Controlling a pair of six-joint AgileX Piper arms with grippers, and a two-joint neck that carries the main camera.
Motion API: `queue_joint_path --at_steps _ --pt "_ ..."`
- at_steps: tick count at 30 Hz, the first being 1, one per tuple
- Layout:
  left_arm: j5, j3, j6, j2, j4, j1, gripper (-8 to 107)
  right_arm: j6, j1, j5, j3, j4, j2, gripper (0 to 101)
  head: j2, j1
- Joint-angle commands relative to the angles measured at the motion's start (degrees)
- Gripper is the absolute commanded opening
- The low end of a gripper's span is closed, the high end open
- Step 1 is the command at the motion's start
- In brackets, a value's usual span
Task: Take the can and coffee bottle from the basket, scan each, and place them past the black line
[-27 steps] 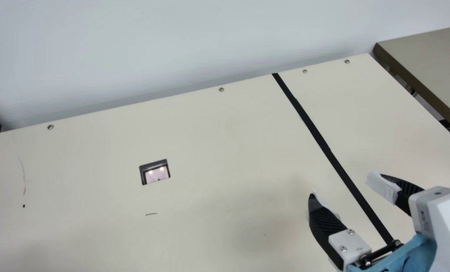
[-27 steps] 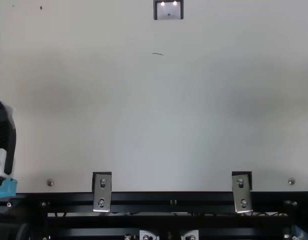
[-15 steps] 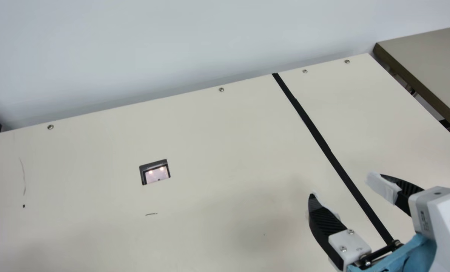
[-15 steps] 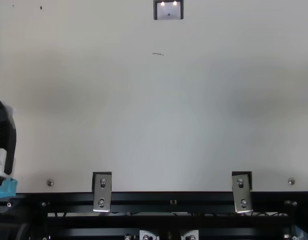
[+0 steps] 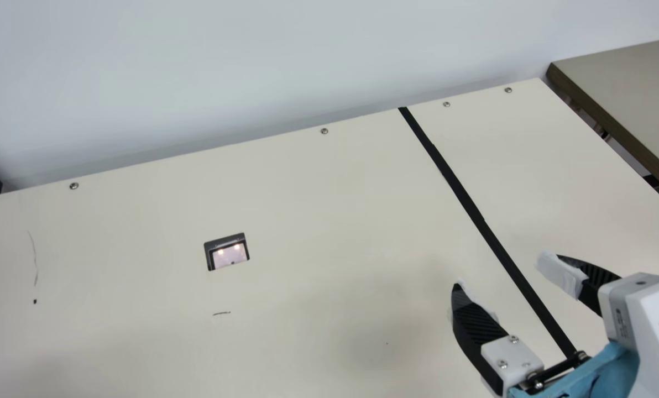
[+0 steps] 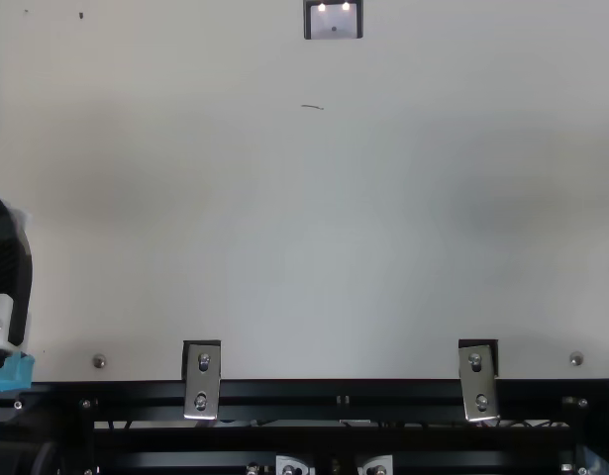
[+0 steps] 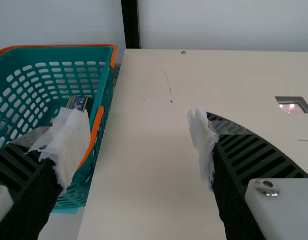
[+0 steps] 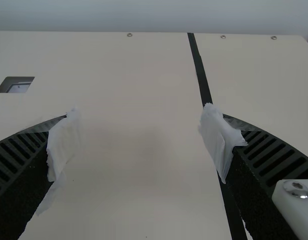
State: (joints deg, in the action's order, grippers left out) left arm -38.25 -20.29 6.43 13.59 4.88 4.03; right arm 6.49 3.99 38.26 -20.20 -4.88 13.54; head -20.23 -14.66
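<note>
Left gripper (image 6: 7, 267) and right gripper (image 5: 503, 272) are released. Table (image 5: 307, 210) below both, black line (image 5: 481, 221) under right, basket (image 7: 113, 55) near left, wall (image 5: 252, 55) beyond.

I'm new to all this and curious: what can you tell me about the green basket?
The basket is teal green and looks like plastic, with an orange rim and walls pierced by rows of rounded slots. It stands upright beside the cream table, open at the top. Inside is a dark item with some print. A taped finger of the left gripper overlaps it in the view; whether they touch, I can't tell.
</note>
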Motion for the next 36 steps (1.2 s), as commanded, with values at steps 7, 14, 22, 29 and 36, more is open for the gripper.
queue_joint_path --at_steps 7,14,22,29,36 --pt "0.0 0.0 0.0 0.0 0.0 0.0 90 -0.6 -0.5 1.8 -4.3 0.2 1.6 101 0.0 -1.9" --pt "0.0 0.0 0.0 0.0 0.0 0.0 90 -3.1 -2.1 11.3 -15.3 1.5 1.9 101 0.0 -1.9" --pt "0.0 0.0 0.0 0.0 0.0 0.0 90 -8.5 -6.6 25.2 -28.7 2.9 0.2 101 0.0 -1.9" --pt "0.0 0.0 0.0 0.0 0.0 0.0 90 -13.4 -10.4 31.6 -38.0 0.7 1.4 101 0.0 -1.9" --pt "0.0 0.0 0.0 0.0 0.0 0.0 90 -18.5 -12.8 31.6 -40.6 -5.5 3.6 101 0.0 -1.9"
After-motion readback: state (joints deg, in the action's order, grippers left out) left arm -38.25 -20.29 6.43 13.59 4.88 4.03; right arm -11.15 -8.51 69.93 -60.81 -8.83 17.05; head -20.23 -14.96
